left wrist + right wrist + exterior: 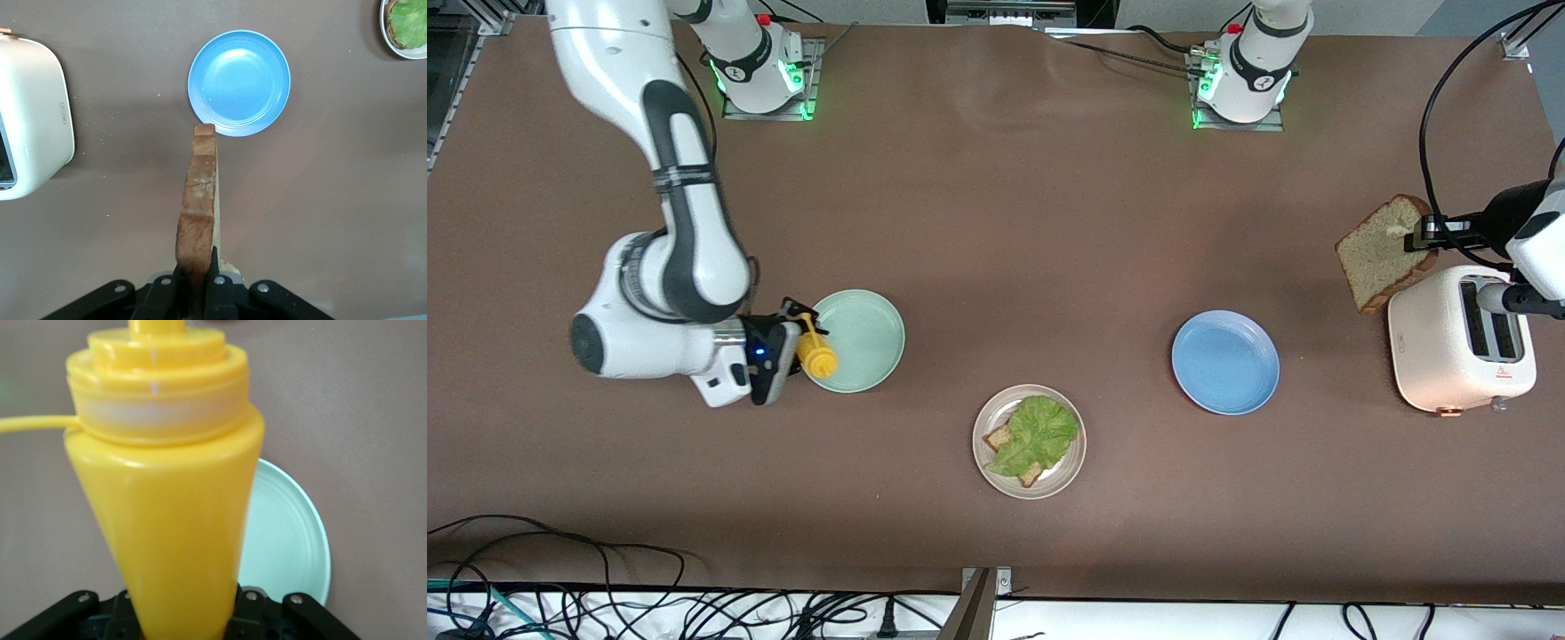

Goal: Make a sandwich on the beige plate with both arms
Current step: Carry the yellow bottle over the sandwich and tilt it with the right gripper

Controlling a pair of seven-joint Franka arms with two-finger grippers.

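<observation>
A: Left gripper (1421,236) clamped tight on the edge of a toast slice (1383,253), held up over the toaster (1463,349), at about three o'clock of the front view. Right gripper (796,342) closed around a yellow squeeze bottle (815,354), over the rim of the mint-green plate (863,340) at nine o'clock.

B: And the target?

A: Beige plate (1069,474) near six o'clock, nearest the front camera, already bearing a bottom slice (999,437) under a lettuce leaf (1036,431). Top slice not yet on.

B: Risks?

A: Thin pinch on one edge only, seen clearly in the left wrist view: toast (198,207) on edge between the fingers (215,283). Could sag, crack or slip out on a fast swing toward the plate. Could also land askew if let go tilted or too high, dragging the ruffled leaf off the bread. Same for the bottle (173,520): wide body, slick plastic, a chance of sliding or tipping when set down.

B: Anything in the path?

A: Blue plate (1225,362), empty, between toaster and beige plate; worth passing above. Otherwise bare brown table (996,222). Right arm well apart from the left, though crowding possible if both converge on the beige plate together.
</observation>
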